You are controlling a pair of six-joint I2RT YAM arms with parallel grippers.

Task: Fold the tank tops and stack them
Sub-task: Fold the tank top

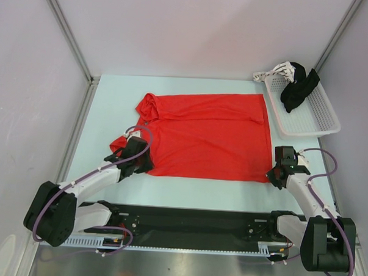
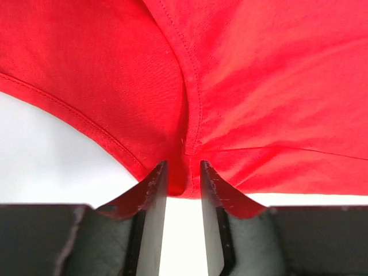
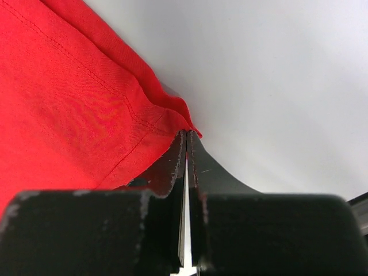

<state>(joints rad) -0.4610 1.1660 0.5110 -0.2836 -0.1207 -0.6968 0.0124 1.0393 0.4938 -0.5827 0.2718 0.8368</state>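
A plain red tank top [image 1: 205, 136] lies spread flat on the table, with its straps bunched at the far left. My left gripper [image 1: 136, 155] is at its near left corner. In the left wrist view [image 2: 183, 172] the jaws stand a little apart, with the red hem edge [image 2: 184, 181] lying between the fingertips. My right gripper [image 1: 279, 173] is at the near right corner. In the right wrist view [image 3: 187, 138] its jaws are pressed together on the corner of the red fabric [image 3: 184, 118]. A black garment [image 1: 298, 88] hangs in the white basket.
The white mesh basket [image 1: 310, 122] stands at the back right, with a white patterned piece [image 1: 278, 72] over its far rim. Grey walls close in the table on the left, right and far sides. The black arm base bar [image 1: 192, 227] runs along the near edge.
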